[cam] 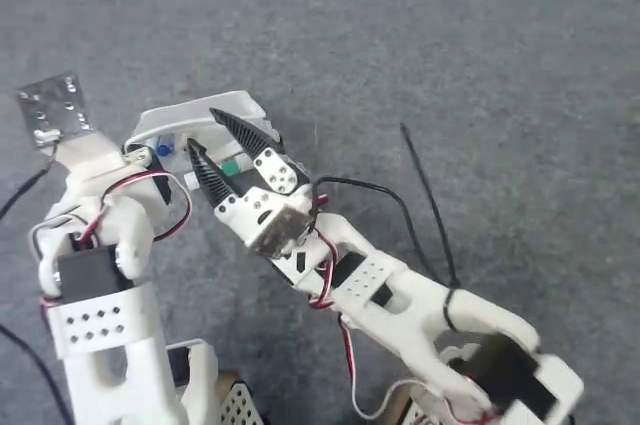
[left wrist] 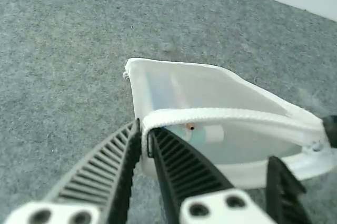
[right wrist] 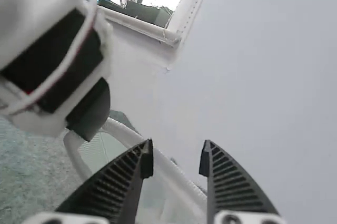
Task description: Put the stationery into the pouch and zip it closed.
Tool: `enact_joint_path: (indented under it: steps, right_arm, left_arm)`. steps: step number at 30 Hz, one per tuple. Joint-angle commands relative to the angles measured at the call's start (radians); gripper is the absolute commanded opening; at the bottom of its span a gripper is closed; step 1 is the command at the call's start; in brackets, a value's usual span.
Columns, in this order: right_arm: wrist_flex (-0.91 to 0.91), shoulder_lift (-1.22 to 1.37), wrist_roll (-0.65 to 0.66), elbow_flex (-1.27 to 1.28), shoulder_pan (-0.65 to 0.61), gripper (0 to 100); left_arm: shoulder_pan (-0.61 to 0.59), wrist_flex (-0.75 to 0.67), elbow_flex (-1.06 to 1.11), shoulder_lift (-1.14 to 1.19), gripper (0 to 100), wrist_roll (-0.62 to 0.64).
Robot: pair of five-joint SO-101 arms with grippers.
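We see the left gripper (left wrist: 145, 132) clamped on the pouch (left wrist: 210, 92). Its two black ribbed fingers are pressed together on the end of the zipper edge (left wrist: 226, 114), with the white tape pinched right at the fingertips. The pouch extends ahead of those tips, lying on the grey mat (left wrist: 63, 50), and its mouth is open. The zipper edge arches up, away from the lower lip.

We spot the stationery (left wrist: 212, 133) inside the pouch, just past the left gripper's tips. It includes a short white piece, a small orange bit beside it and something teal behind. We cannot tell the exact items.

The right gripper (cam: 201, 129) has its jaws apart and holds nothing. In the high view it sits over the open mouth of the pouch (cam: 180, 113), fingertips pointing at it. A blue piece and a green piece of the stationery (cam: 230, 167) show just beside the lower finger. In the right wrist view the right gripper (right wrist: 177, 145) has a wide gap between its tips, and the white rim of the pouch (right wrist: 113, 129) runs across just beyond that gap. We cannot tell whether the fingers touch the rim.

One finger (left wrist: 281, 184) of the right gripper shows near the pouch's lower lip, to the side of the left gripper.

A black cable (cam: 430, 205) sticks out from the right arm.
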Motion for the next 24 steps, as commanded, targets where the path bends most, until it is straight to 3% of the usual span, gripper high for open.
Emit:
enact_joint_path:
  steps: [1, 14, 24]
  right_arm:
    - [0.193, -0.162, -0.083, -0.006, 0.033, 13.6]
    - [0.974, -0.605, -0.282, -0.006, 0.056, 13.4]
    - [1.211, -0.664, -0.339, -0.008, 0.056, 13.4]
  left_arm:
    - [0.003, -0.026, -0.004, 0.014, 1, -0.017]
    - [0.002, -0.026, -0.004, 0.014, 1, -0.017]
    - [-0.035, -0.026, -0.007, 0.014, 1, -0.015]
